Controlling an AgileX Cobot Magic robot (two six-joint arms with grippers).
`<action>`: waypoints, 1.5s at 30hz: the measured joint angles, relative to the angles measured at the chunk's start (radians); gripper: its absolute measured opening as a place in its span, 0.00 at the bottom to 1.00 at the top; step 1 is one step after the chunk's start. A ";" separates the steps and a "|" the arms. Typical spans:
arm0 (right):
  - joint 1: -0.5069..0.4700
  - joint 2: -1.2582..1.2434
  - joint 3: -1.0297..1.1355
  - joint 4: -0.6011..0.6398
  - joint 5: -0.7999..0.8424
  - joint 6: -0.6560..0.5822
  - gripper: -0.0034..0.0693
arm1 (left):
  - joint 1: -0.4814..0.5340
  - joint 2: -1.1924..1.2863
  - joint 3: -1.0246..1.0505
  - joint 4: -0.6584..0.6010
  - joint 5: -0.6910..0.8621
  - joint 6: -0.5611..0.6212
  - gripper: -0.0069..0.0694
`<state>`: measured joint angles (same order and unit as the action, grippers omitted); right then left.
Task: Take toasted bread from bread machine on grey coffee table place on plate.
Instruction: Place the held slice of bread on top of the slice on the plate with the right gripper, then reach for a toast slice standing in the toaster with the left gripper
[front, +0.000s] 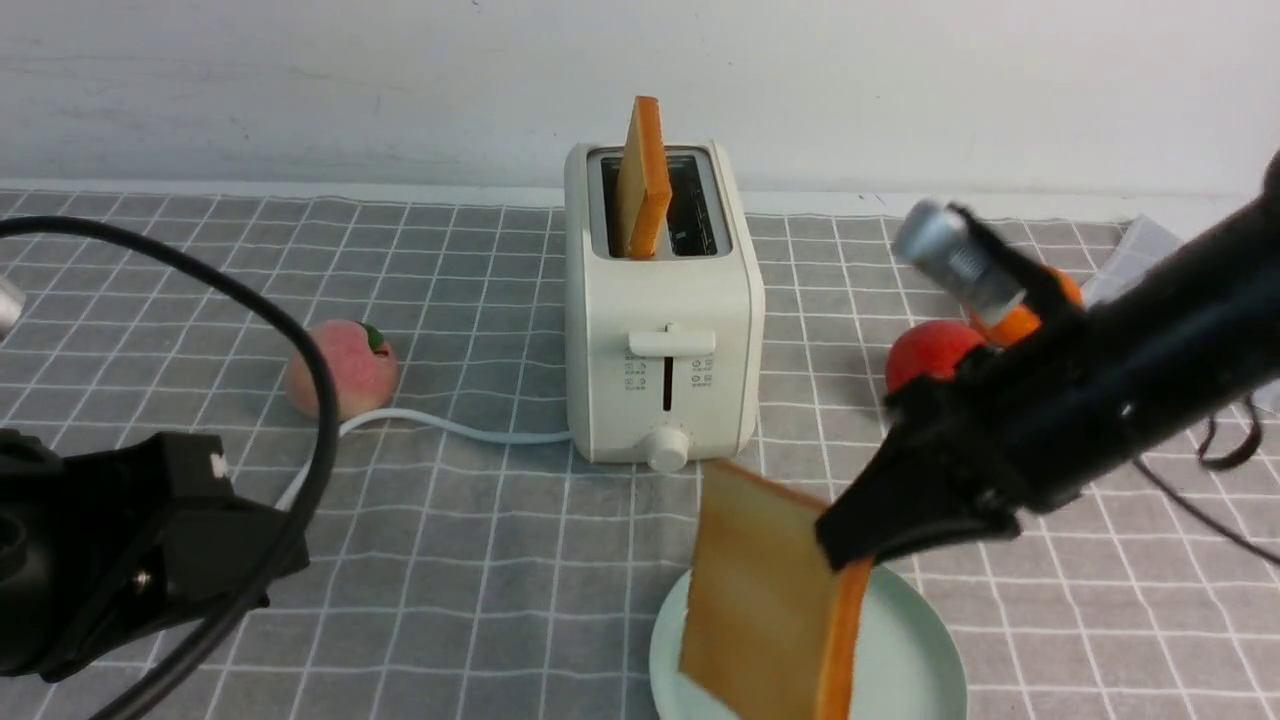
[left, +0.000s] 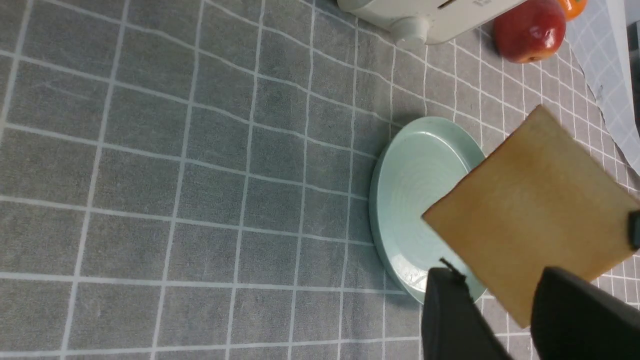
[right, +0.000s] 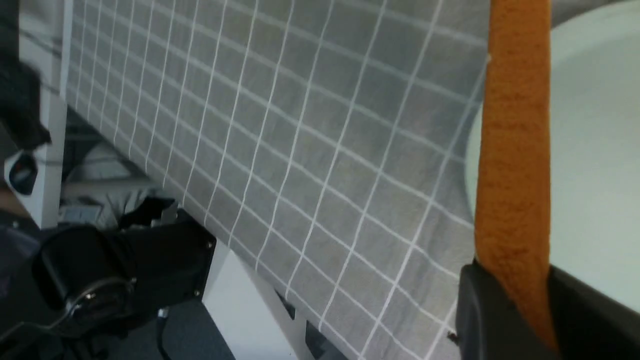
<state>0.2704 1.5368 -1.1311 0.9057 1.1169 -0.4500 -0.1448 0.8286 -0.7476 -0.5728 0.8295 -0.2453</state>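
Progress is judged at under half: one held slice (front: 760, 590) is out of the toaster (front: 665, 340) but not yet laid down, and a second slice (front: 643, 180) is seen standing in a slot, well beyond the right gripper (front: 845, 540) and farther from the robot. Release of the first slice, then the fetching and placing of the second, are judged to be left.

The right gripper is clamped on the held slice, with its fingers (right: 480, 310) pinched across the thickness at the upper edge. The slice hangs directly below that gripper, over the near part of the plate (front: 930, 640). Whether its lower edge touches the plate cannot be told, since that edge is cut off in the front view.

The slice is carried on edge, nearly upright and leaning a little. Its broad tan face is turned toward the camera and its orange crust edge toward the robot's right. Being square, it has no true long axis; its plane runs downward from the grip. For it to lie flat, tipping would be needed.

The left gripper (left: 497, 290) is parted and empty, well above the table (front: 480, 560), with the plate and held slice just ahead of it.
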 joint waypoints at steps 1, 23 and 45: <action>0.031 0.000 0.048 0.025 -0.061 -0.032 0.18 | 0.000 0.000 0.000 0.000 0.006 0.000 0.40; 0.061 0.000 0.143 -0.024 -0.229 -0.046 0.57 | 0.000 0.000 0.000 -0.022 -0.008 -0.001 0.40; 0.014 -0.392 0.075 -0.344 -0.198 0.116 0.69 | -0.023 0.419 -0.462 -0.056 -0.101 0.279 0.63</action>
<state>0.2842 1.1452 -1.0564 0.5622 0.9192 -0.3343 -0.1678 1.2476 -1.2094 -0.6283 0.7286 0.0334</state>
